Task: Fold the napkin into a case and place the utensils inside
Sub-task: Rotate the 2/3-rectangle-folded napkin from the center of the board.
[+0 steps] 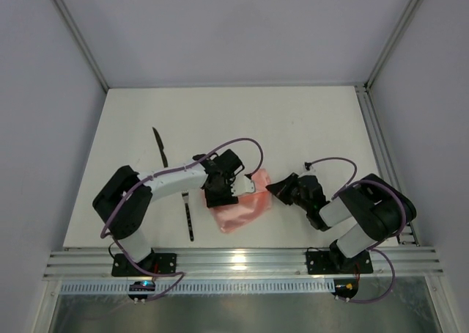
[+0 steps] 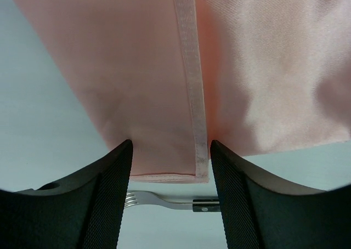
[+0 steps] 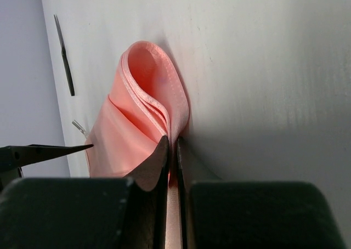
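The napkin (image 1: 245,208), folded into a thick pink bundle, lies near the front edge of the table (image 1: 308,127), between the arms. The right gripper (image 3: 171,143) pinches its looped 3 o'clock edge tight. The left gripper (image 2: 171,146) hovers over its 9 o'clock end, jaws wide, holding nothing. The fork (image 1: 189,217) lies at the napkin's 9 o'clock and the knife (image 1: 160,147) at its 10 o'clock.

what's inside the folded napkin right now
No utensil shows in the napkin: the fork and knife both lie on the table outside. The right wrist view shows only cloth layers looping from the right tool's pinch; deeper between them is hidden.
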Available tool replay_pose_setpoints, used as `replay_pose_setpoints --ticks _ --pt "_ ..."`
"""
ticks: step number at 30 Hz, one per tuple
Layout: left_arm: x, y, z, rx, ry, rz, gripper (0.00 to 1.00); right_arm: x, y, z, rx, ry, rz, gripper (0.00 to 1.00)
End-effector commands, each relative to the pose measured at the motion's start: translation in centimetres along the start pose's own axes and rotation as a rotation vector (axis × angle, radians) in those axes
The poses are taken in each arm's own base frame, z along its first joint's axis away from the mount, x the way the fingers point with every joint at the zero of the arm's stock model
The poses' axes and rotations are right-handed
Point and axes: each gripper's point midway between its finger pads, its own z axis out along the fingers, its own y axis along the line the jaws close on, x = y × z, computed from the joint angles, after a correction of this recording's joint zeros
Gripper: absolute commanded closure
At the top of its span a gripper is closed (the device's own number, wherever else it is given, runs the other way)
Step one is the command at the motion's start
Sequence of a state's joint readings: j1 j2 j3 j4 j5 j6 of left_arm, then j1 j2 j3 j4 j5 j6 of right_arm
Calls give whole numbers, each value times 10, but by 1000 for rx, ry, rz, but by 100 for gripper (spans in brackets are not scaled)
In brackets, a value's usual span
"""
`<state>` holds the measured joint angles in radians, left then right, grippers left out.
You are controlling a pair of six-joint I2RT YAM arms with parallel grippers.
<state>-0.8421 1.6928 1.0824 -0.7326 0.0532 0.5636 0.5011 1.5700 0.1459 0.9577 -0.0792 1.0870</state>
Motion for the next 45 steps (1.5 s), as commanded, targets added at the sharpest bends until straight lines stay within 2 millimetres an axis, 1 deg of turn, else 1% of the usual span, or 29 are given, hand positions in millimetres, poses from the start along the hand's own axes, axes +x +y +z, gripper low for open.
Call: replay_pose_setpoints --ticks 1,3,4,5,7,8,9,10,11,12,14,15,16,18,19,21,23,25,29,31,33,38,39,40,41,42,43,44,45 --pt "-1 20 3 -103 -5 22 39 0 -9 0 33 -18 -19 96" --pt "1 16 12 -83 9 14 44 7 -8 -1 27 26 -64 93" --pt "3 17 14 -87 17 9 52 8 -7 0 25 38 -82 89" --pt "2 18 16 -94 17 4 57 9 -5 -1 20 51 -98 75" --pt "4 19 17 -102 17 3 70 10 0 -3 9 78 -151 64" --pt "3 21 15 -113 9 6 73 9 6 -3 -8 87 -175 54" --pt "2 21 13 -119 2 7 76 9 4 -6 11 111 -227 50" --pt "-1 24 7 -134 -17 6 79 3 18 -2 -7 114 -262 46" --pt "-4 25 3 -140 -28 6 81 1 24 -2 -12 128 -299 43" --pt "-4 25 -1 -145 -34 7 83 1 18 -6 37 155 -320 39" --pt "-9 27 -10 -160 -57 12 84 -14 31 -3 28 147 -391 36" --pt "-9 28 -12 -165 -60 20 85 -15 23 -5 63 169 -396 36" --pt "-12 29 -15 -172 -72 26 87 -28 26 -4 69 152 -428 36" --pt "-14 31 -17 -177 -80 29 89 -30 13 -10 144 184 -465 36" --pt "-15 32 -18 -183 -85 25 94 -36 21 -12 139 174 -490 36" --pt "-17 33 -17 -188 -93 19 99 -37 15 -22 175 192 -538 36" --pt "-20 33 -15 -184 -108 0 100 -45 21 -33 183 174 -587 36" --pt "-23 31 -12 -171 -122 -20 100 -49 20 -44 219 181 -608 35" --pt "-29 30 -13 -166 -151 -65 100 -47 25 -60 201 181 -619 35" --pt "-39 26 -16 -134 -190 -78 100 -40 23 -62 182 200 -619 38" --pt "-40 24 -16 -117 -177 -90 100 -32 24 -64 132 212 -630 52" --pt "-44 22 -16 -85 -172 -122 100 9 69 -67 -131 271 -715 74" --pt "-43 21 -16 -77 -170 -129 100 22 67 -67 -156 298 -723 77" --pt "-43 20 -15 -68 -170 -135 100 42 72 -66 -201 337 -727 78" --pt "-46 18 -15 -54 -179 -148 100 46 87 -61 -275 301 -727 80" --pt "-45 18 -14 -49 -177 -159 100 56 86 -55 -299 299 -678 83" --pt "-45 17 -13 -46 -176 -162 100 62 70 -53 -251 330 -637 85" --pt "-48 18 -14 -41 -182 -164 100 58 79 -46 -281 284 -616 87" --pt "-48 18 -14 -36 -179 -163 100 61 74 -42 -275 287 -598 90"
